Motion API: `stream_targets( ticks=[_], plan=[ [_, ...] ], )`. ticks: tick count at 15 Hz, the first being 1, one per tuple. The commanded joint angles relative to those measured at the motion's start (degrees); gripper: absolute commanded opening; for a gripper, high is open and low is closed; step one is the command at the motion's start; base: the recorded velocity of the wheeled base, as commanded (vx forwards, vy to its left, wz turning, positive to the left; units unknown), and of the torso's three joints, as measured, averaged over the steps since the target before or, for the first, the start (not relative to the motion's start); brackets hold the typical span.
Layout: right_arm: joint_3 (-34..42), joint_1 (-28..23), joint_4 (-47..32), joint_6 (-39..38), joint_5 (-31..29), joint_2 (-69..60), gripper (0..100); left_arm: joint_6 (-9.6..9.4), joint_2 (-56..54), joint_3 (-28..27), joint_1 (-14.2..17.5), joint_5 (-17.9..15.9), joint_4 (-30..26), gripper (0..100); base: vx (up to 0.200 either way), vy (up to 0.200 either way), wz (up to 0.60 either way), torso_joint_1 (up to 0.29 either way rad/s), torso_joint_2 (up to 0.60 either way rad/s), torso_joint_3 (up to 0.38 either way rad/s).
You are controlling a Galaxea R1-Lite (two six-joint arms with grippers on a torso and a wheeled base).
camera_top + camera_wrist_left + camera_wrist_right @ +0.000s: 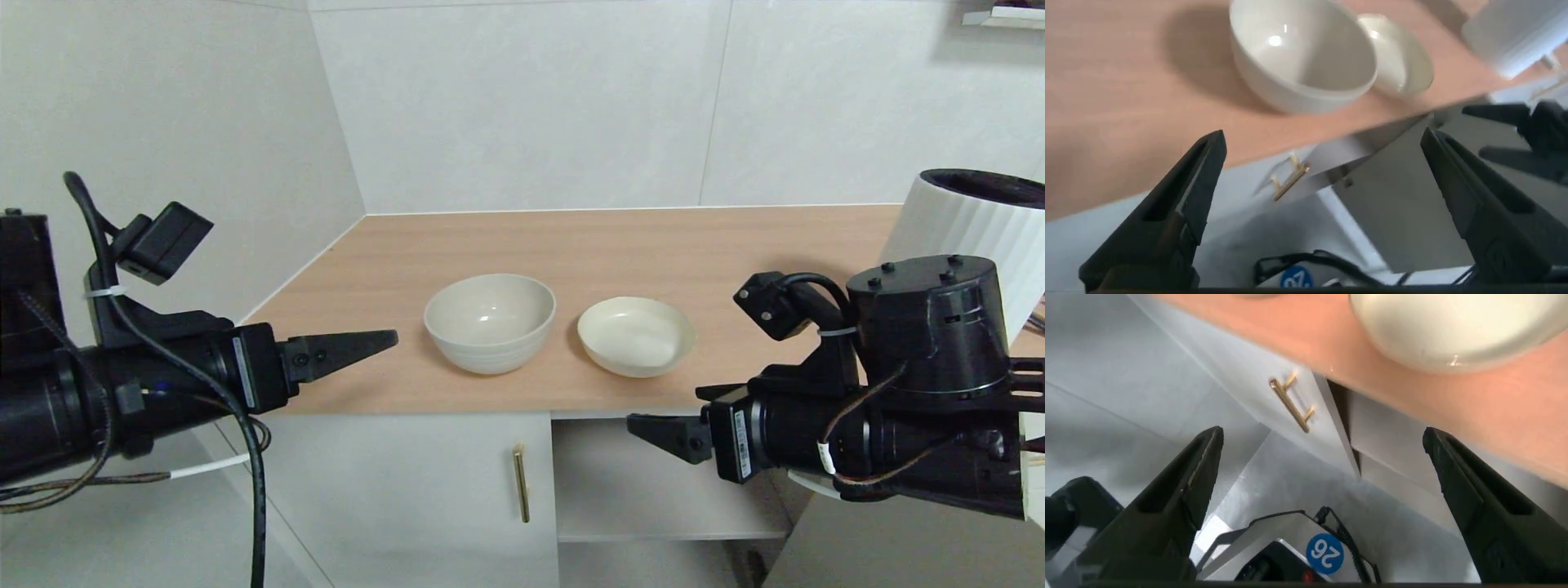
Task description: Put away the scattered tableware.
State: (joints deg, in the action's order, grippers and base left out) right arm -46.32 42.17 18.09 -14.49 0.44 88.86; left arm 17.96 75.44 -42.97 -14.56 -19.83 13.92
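Two cream bowls stand side by side on the wooden countertop (620, 245). The deeper bowl (490, 322) (1302, 53) is on the left and the shallow bowl (637, 335) (1400, 61) (1454, 327) on the right. My left gripper (380, 338) (1323, 204) hovers at the counter's front edge, left of the deeper bowl, open and holding nothing. My right gripper (649, 426) (1327, 502) sits below the counter edge in front of the shallow bowl, open and holding nothing.
A white ribbed container (971, 229) (1515, 33) stands at the counter's right end. Below the counter a closed cabinet door carries a gold handle (521, 483) (1290, 175) (1294, 400). To its right is an open shelf compartment (653, 490). White walls close off the back and left.
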Motion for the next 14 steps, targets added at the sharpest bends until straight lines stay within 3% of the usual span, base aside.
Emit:
stream_targets(
  ticks=[1, 3, 4, 6, 7, 12, 13, 14],
  plan=[
    [-0.1, -0.2, 0.0, 0.0, -0.1, 0.4, 100, 1.64, 3.6, -1.1, 0.0, 0.2, -0.2, 100, 0.0, 0.0, 0.0, 0.207, -0.49, -0.281],
    [-0.1, -0.2, 0.4, 0.0, -0.1, 0.9, 100, 2.61, 4.9, -1.4, 0.0, 0.3, -0.3, 100, 0.0, 0.0, 0.0, 0.202, -0.47, -0.268],
    [-0.1, -0.7, 1.6, 0.0, -0.2, 1.1, 100, 4.81, 5.6, -2.0, -0.1, 0.2, -0.3, 100, 0.0, 0.0, 0.0, 0.119, -0.27, -0.144],
    [-0.1, -1.2, 2.9, 0.0, -0.3, 1.9, 100, 12.01, 6.5, -4.7, -0.2, 0.2, -1.1, 100, 0.0, 0.0, 0.0, 0.056, -0.11, -0.058],
    [-0.9, -1.2, 2.7, -0.2, -0.4, 2.0, 100, 14.74, 7.1, -5.7, -0.3, 0.1, -1.5, 100, 0.0, 0.0, 0.0, 0.0, 0.0, 0.0],
    [-14.4, -3.4, -11.7, -10.3, -6.5, 7.0, 100, 23.44, 11.8, -8.3, -1.0, 0.3, -1.8, 100, 0.0, 0.0, 0.0, 0.0, 0.0, 0.0],
    [-17.0, -5.0, -13.6, -12.2, -8.2, 9.2, 100, 25.99, 13.3, -9.3, -1.0, 0.6, -2.0, 100, 0.0, 0.0, 0.0, 0.0, 0.0, 0.0],
    [-18.2, -6.4, -13.7, -12.6, -10.3, 11.0, 100, 27.13, 14.9, -9.9, -1.1, 1.3, -2.0, 100, 0.0, 0.0, 0.0, 0.0, 0.0, 0.0]
  ],
)
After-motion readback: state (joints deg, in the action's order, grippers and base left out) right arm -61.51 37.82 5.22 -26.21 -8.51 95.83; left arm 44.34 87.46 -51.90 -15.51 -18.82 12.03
